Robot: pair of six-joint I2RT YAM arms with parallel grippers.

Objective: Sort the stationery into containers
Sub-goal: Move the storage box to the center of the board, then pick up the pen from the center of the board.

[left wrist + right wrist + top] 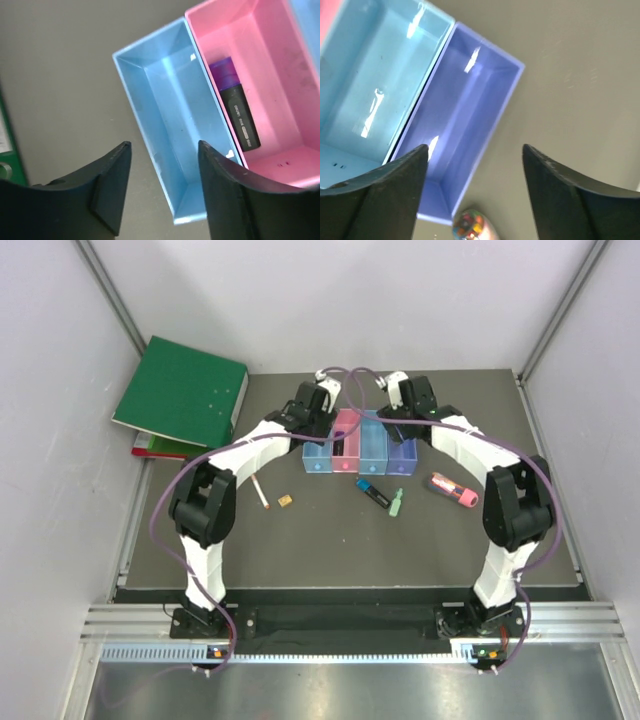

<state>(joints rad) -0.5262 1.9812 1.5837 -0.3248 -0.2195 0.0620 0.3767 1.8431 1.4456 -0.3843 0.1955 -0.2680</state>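
Four bins are sitting in a row, one marker lying inside the pink bin. Five loose pieces are lying on the worktop nearby. The left gripper and right gripper are hovering released above the row's ends. Binders are resting far left.

The second bin is glowing pink, its marker black with a violet cap; the first bin and third bin are showing light blue, the fourth bin purple, the desk dark grey.
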